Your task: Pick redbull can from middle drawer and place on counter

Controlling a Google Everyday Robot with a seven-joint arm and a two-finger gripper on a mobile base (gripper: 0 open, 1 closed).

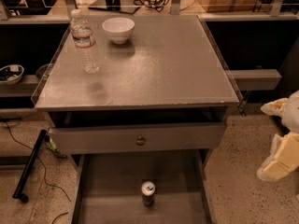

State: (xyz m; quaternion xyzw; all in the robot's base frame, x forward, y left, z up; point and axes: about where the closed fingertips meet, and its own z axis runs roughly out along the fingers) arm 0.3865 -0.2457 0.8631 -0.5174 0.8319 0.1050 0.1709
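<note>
The redbull can (148,192) stands upright on the floor of the open middle drawer (107,190), near the bottom centre of the camera view. The counter (168,69) is the grey top above it. My gripper (281,141) is at the far right edge, beside the cabinet at about drawer height. It is well to the right of the can, apart from it, and holds nothing that I can see.
A clear water bottle (85,41) and a white bowl (118,29) stand at the counter's back left. The top drawer (187,136) with its round knob (140,140) juts out slightly above the can. A black bar (29,164) and cables lie on the floor at left.
</note>
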